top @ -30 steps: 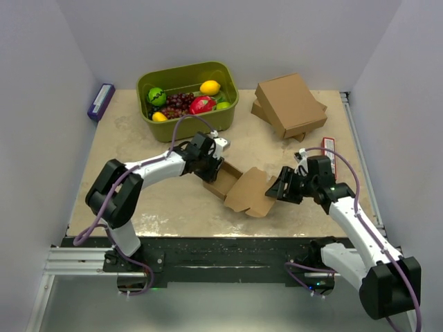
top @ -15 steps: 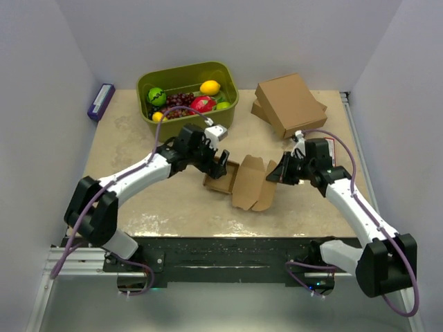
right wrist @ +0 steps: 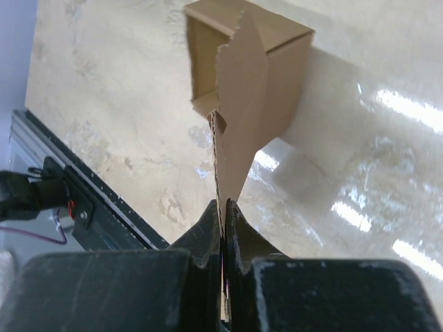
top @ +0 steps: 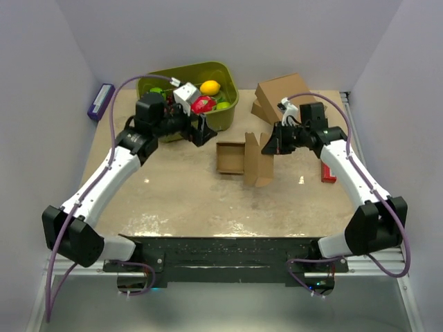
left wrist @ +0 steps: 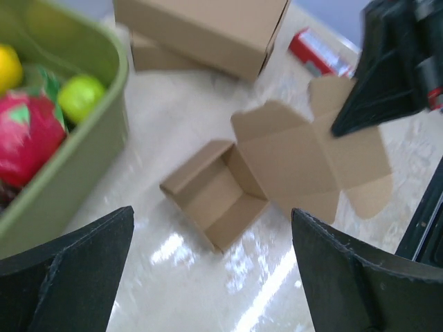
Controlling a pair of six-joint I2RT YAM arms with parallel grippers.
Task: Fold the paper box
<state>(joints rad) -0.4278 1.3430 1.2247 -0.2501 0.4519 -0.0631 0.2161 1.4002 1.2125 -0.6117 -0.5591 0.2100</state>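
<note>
The paper box is a small brown cardboard tray with its lid flap standing up on the right side. It hangs above mid-table, open toward the camera. My right gripper is shut on the top edge of that raised lid, pinching the thin card between its fingers. My left gripper hangs open, well left of the box and beside the green bin, holding nothing. In the left wrist view the paper box lies ahead between the wide-spread fingers.
A green bin of fruit stands at the back, close to the left gripper. Larger stacked brown boxes sit at the back right. A red packet lies under the right arm, and a purple box against the left wall.
The left gripper let go of the box, opened and drew back toward the green bin. The right gripper shut on the lid flap and carried the box back and up, raising the lid.
</note>
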